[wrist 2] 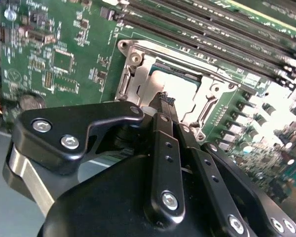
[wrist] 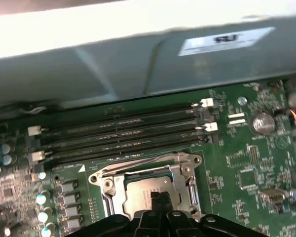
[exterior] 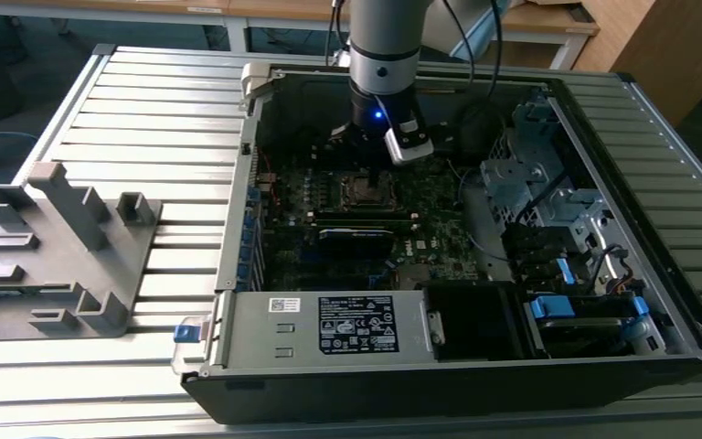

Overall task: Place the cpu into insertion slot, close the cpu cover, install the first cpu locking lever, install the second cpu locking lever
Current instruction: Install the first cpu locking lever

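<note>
Exterior view: soft, even light; the slatted table (exterior: pixel 143 101) reads pale, while the inside of the computer case (exterior: pixel 326 384) is dim and shadowed.
Arm (exterior: pixel 386 37): a small blue lamp glows on it.
Second wrist view: glare bleaches one patch of the motherboard (wrist 2: pixel 59 64); the black gripper (wrist 2: pixel 166 101) carries a dull sheen.
First wrist view: the pale metal wall (wrist: pixel 113 29) burns out near white; the motherboard looks hazy and soft.

This is a robotics workshop: a ribbed silver aluminium workbench (exterior: pixel 143 101) carries an open black computer case (exterior: pixel 449 393) under a grey robot arm (exterior: pixel 384 37). Pale wooden desks (exterior: pixel 547 20) stand at the far side.
</note>
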Robot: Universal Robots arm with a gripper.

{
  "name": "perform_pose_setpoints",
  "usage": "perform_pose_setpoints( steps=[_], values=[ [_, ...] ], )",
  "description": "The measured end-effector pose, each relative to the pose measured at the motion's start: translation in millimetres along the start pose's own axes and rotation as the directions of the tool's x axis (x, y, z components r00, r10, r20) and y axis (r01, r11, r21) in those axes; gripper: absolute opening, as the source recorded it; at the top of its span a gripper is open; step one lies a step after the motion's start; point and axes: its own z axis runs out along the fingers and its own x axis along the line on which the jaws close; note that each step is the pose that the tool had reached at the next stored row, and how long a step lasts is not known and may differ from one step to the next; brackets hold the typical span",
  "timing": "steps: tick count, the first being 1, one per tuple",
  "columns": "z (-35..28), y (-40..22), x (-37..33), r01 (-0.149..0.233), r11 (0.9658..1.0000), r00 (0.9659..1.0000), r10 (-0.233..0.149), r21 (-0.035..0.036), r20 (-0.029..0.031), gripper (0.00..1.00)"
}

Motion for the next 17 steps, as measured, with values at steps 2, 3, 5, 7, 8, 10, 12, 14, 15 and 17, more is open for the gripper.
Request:
perform_pose_setpoints(
  steps=[2, 3, 5, 7, 8, 10, 12, 14, 15, 17],
  values=[
    [0.1, 0.0, 0.0, 0.035, 0.9994, 0.9994, -0.035, -0.0009, -0.0005, 0.11],
    [0.2, 0.0, 0.0, 0.052, 0.9986, 0.9986, -0.052, -0.001, -0.0006, 0.11],
    [0.2, 0.0, 0.0, 0.085, 0.9964, 0.9964, -0.085, -0.0005, -0.001, 0.11],
    [0.3, 0.0, 0.1, 0.112, 0.9938, 0.9938, -0.112, 0.0011, -0.0011, 0.11],
    [0.3, -0.1, 0.4, 0.122, 0.9925, 0.9925, -0.122, 0.0019, -0.0011, 0.11],
    [0.6, -0.2, 1.5, 0.14, 0.9902, 0.9902, -0.14, 0.0044, -0.001, 0.11],
    [1.0, -0.5, 2.6, 0.157, 0.9876, 0.9876, -0.157, 0.0058, -0.0013, 0.11],
    [1.3, -0.5, 3.0, 0.163, 0.9866, 0.9866, -0.163, 0.0091, -0.0013, 0.11],
    [1.2, -0.5, 3.0, 0.163, 0.9865, 0.9866, -0.163, 0.0097, -0.0014, 0.11],
    [1.3, -0.5, 3.0, 0.163, 0.9865, 0.9866, -0.163, 0.0097, -0.0014, 0.11]
  ],
)
